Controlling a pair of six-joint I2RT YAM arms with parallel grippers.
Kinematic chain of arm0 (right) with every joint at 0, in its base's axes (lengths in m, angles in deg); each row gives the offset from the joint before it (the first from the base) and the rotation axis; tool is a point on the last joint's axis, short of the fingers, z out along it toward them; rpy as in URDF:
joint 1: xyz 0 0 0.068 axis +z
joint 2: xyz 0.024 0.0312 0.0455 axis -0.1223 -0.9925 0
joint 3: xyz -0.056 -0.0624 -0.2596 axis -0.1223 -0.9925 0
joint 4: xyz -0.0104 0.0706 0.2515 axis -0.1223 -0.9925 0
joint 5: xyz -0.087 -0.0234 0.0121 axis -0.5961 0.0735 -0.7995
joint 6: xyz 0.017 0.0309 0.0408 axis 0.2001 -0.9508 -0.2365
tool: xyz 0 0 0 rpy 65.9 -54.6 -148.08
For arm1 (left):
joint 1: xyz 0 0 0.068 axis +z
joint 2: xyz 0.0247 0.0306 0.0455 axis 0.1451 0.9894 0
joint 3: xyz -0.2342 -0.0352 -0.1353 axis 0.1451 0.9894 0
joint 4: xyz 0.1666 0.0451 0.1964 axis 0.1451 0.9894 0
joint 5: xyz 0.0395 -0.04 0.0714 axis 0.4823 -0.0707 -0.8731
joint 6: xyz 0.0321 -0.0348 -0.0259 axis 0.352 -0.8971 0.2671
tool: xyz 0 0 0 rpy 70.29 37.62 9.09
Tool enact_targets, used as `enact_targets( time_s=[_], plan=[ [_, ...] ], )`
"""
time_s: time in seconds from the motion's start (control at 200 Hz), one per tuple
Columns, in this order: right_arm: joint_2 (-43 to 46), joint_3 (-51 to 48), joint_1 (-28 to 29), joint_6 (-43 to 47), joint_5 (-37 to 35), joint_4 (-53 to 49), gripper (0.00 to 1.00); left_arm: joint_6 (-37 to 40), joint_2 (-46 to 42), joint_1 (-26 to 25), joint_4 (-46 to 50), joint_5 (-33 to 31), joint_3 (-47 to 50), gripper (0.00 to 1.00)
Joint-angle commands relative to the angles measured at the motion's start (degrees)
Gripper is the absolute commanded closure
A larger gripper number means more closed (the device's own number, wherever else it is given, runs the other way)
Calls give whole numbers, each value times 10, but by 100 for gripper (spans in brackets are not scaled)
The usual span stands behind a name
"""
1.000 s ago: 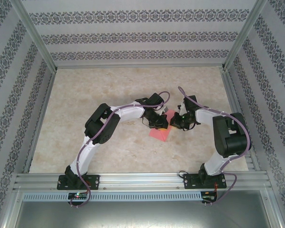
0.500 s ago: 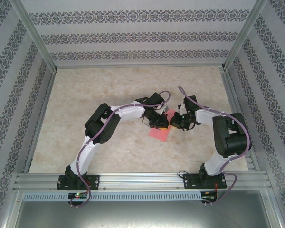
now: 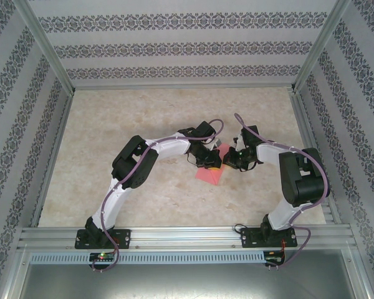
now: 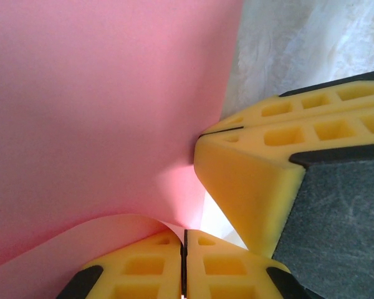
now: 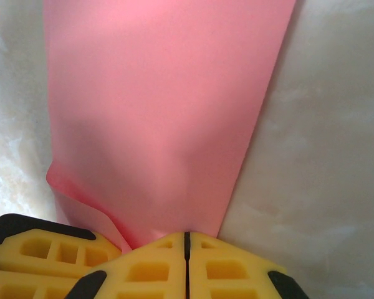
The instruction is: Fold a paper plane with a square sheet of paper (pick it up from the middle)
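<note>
Both arms reach in to the middle of the pale marbled table top, and the two grippers meet there almost nose to nose over a sheet of thin pink-red paper. Most of the sheet lies flat on the table just nearer the arm bases than the grippers, while its far part runs on low between and past them.

The left gripper has its yellow foam fingers pressed tight together. A curled edge of the paper runs down into the seam, so it appears pinched there.

The right gripper is likewise clamped, its yellow fingers meeting with no gap, and the narrowing end of the sheet is caught between their tips. The paper creases and bulges slightly just above that pinch.

The two sets of fingers sit just beside each other, nearly touching.
</note>
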Motion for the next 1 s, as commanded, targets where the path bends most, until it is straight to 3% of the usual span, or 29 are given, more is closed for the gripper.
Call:
enact_targets(
  time_s=[0.0, 0.385, 0.624, 0.994],
  plan=[
    [-3, -14, 7, -6, 6, -6, 93, 6, 23, -10, -9, -1, -13, 89],
    [4, -17, 7, -8, 8, -6, 93, 5, 27, -10, -36, -1, 3, 86],
    [11, -18, 7, -13, 11, -4, 93, 1, 26, -10, -62, 0, 21, 73],
    [56, -19, -7, -15, 21, -12, 94, -10, 8, -10, -126, 7, 55, 61]
  ],
)
